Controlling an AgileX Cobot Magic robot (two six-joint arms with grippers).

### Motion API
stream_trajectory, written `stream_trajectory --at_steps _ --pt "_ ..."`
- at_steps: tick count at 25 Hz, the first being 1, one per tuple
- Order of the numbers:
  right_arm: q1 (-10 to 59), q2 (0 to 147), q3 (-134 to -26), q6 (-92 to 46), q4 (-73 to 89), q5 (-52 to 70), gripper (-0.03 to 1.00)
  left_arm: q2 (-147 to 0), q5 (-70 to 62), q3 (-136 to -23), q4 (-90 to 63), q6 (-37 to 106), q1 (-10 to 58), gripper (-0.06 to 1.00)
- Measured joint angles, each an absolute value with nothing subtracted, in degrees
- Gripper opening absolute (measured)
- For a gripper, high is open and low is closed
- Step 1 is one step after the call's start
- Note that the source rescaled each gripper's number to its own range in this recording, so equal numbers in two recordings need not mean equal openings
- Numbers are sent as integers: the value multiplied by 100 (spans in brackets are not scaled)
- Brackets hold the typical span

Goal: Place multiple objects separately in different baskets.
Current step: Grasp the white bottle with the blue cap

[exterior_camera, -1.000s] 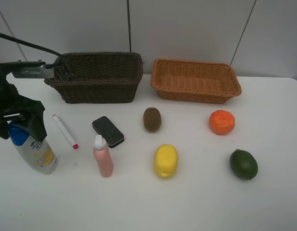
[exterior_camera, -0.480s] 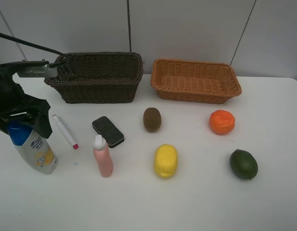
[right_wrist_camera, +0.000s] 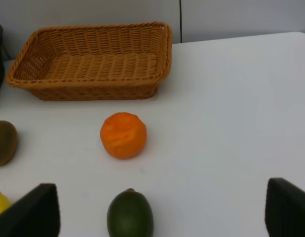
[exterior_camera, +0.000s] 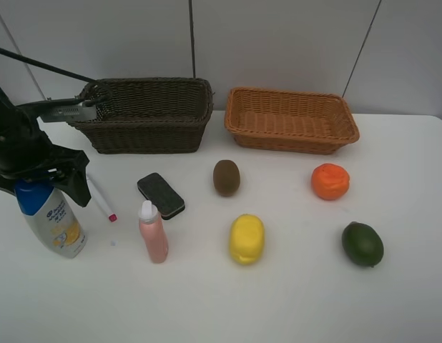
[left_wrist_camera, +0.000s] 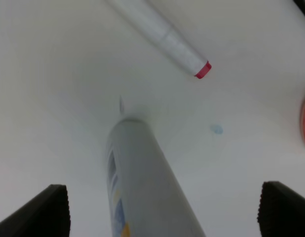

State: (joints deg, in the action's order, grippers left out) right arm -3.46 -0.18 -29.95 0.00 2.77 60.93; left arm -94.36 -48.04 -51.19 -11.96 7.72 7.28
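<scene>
The white shampoo bottle (exterior_camera: 55, 225) with a blue cap stands at the table's left. My left gripper (exterior_camera: 36, 179) hangs over its cap, open. In the left wrist view the bottle (left_wrist_camera: 142, 187) rises between the two dark fingertips (left_wrist_camera: 41, 212) with gaps on both sides. The marker (exterior_camera: 103, 200) with its pink tip lies beside it, then the black eraser (exterior_camera: 161, 195) and the pink bottle (exterior_camera: 153, 234). Kiwi (exterior_camera: 226, 177), lemon (exterior_camera: 246, 238), orange (exterior_camera: 330, 181) and lime (exterior_camera: 362, 244) lie to the right. My right gripper (right_wrist_camera: 160, 212) is open, nothing in it, high above the table.
The dark brown basket (exterior_camera: 142, 114) and the orange-tan basket (exterior_camera: 291, 119) stand side by side at the back against the wall. The left arm's cable runs over the dark basket's left end. The tan basket (right_wrist_camera: 93, 61) lies beyond the orange in the right wrist view.
My left arm has shifted a little to the right above the shampoo bottle and now covers part of the marker. The objects have not moved.
</scene>
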Motion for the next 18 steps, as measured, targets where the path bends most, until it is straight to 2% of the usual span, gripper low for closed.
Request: stream_trajectory --at_steps 3,4,6,9,10,18 --pt "-346 -18 -2995 0 277 6093 96 -9447 -4842 -5138 -1210 697 728 99" --pt "-346 -18 -2995 0 277 6093 96 -9455 -4863 -5138 -1210 656 728 95" --pt "-346 -18 -2995 0 277 6093 96 -9454 -4924 -5138 -1210 572 728 78" --pt "-346 -18 -2995 0 277 6093 96 -9447 -5147 -5171 -1047 473 734 35" --pt "-346 -18 -2995 0 277 6093 96 -9447 -5186 -5198 -1003 410 727 29" --pt "-346 -18 -2995 0 277 6093 96 -9553 -5942 -5852 -832 215 726 29"
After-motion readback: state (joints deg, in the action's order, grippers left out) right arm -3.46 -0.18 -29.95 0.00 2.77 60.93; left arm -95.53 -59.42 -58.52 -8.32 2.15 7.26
